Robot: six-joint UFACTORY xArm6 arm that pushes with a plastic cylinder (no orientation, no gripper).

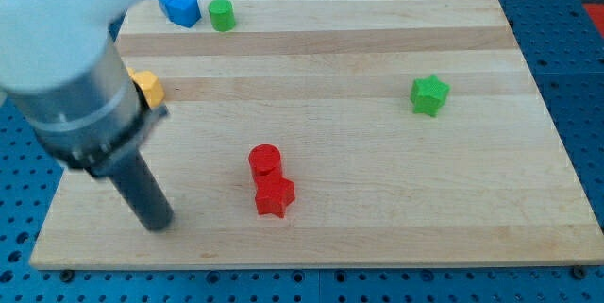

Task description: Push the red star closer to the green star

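The red star (275, 196) lies on the wooden board (377, 237) below the middle, touching a red cylinder (265, 160) just above it. The green star (429, 94) sits far to the view's right and higher up. My tip (158, 224) rests on the board to the view's left of the red star, about a hand's width away, touching no block.
A blue block (178, 7) and a green cylinder (222, 14) stand near the board's top left edge. A yellow block (147, 87) sits at the left, partly hidden by the arm's grey body (66, 76).
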